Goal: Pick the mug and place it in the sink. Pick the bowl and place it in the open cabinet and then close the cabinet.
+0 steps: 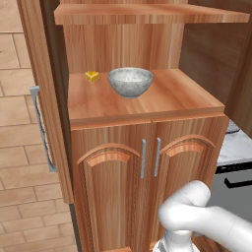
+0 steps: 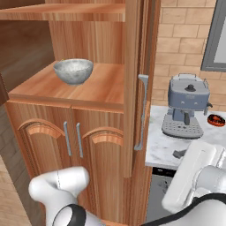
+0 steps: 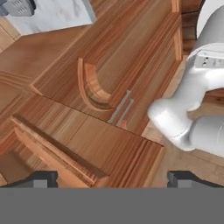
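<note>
The gripper [image 3: 113,178] is showing in the hand view as two dark fingertips [image 3: 41,178] poking up at the lower left and lower right of the frame, standing wide apart with nothing between them. Beyond them the hand view is looking at reddish-brown wood: the low arched-panel doors [image 3: 94,87] are lying tilted across the middle of the frame, with their two thin silver handles [image 3: 120,107] side by side near the centre. A piece of pale marble counter [image 3: 57,15] is sitting at the top left of that view.

In the left base view the bowl [image 1: 130,81] is sitting upright on the lower shelf [image 1: 162,98] of the open cabinet [image 1: 123,44], slightly left of the frame's centre in the upper half. A small yellow object [image 1: 92,76] is lying just beside the bowl on its left, apart from it. Another shelf is running across the top of the frame above them. The cabinet door [image 1: 47,113] is standing open along the left side of the frame, with a silver bar handle on it. Below the shelf the two arched doors are shut.

In the right base view the bowl [image 2: 73,70] is appearing at the upper left, on the same shelf. To the right of the cabinet's other open door [image 2: 134,88], a grey coffee machine [image 2: 187,106] is standing on the marble counter, and a small dark dish with red contents [image 2: 216,119] is lying at the right edge of the frame.
</note>
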